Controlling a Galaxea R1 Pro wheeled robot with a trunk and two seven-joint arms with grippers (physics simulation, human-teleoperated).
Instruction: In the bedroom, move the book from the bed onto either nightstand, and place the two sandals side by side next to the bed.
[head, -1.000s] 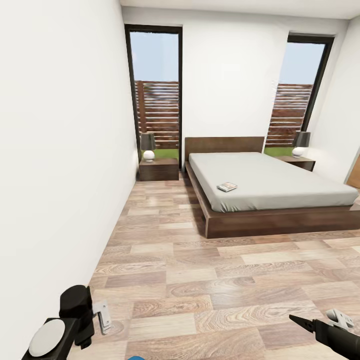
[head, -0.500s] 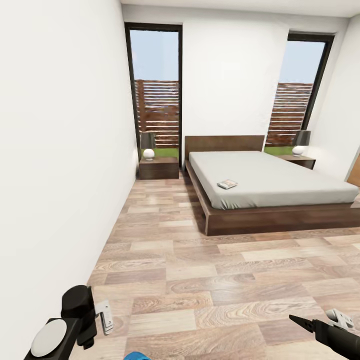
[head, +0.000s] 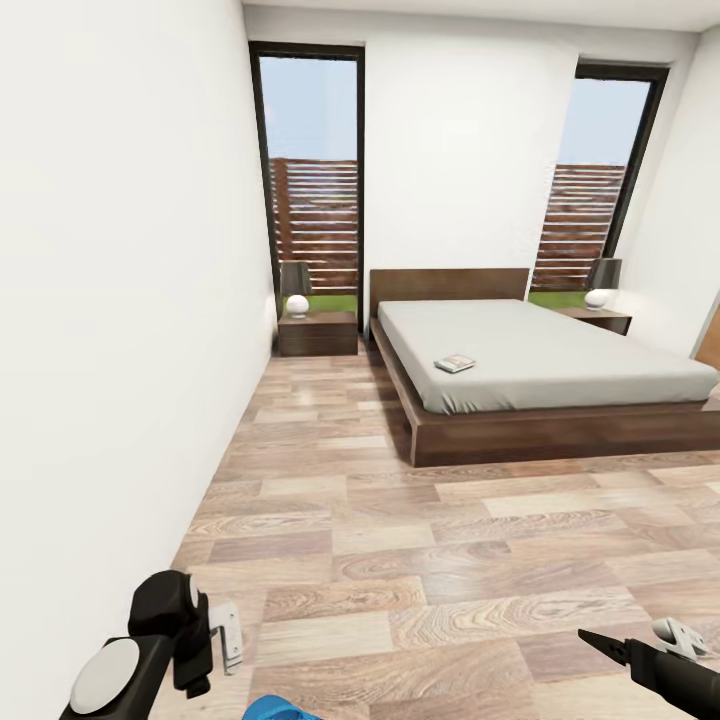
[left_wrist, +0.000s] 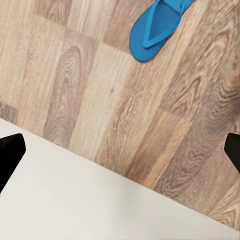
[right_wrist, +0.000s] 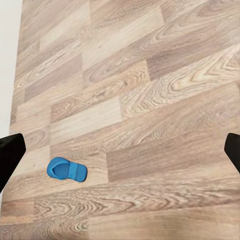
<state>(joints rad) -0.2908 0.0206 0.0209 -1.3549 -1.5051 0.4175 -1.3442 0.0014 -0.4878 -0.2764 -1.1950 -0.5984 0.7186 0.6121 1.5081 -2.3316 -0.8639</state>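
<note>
**A long plank floor between us and the bed**

The bedroom has white walls, two tall black-framed windows and a light wood-plank floor that runs from our base up to the bed. We take the bed as our landmark. The book lies flat on the grey mattress near the bed's left edge, about halfway down its length, probably within reach from the floor on that side. A nightstand stands just beside the headboard on the left, carrying a lamp; a second nightstand, also with a lamp, stands beside the headboard on the right.

We stand well short of the bed's foot. One blue sandal lies on the planks close to our base, well apart from the bed, sole down with its strap up. The right wrist view shows a blue sandal near the wall's edge; we cannot tell whether it is the same one.

We carry the left gripper and right gripper low and forward, apparently parked for driving. Both jaws are spread wide and hold nothing, the dark tips sitting at the far edges of each wrist view.

Nothing stands on the floor between us and the bed. We judge the left wall, close by our left arm, to be the main constraint on manoeuvring.
</note>
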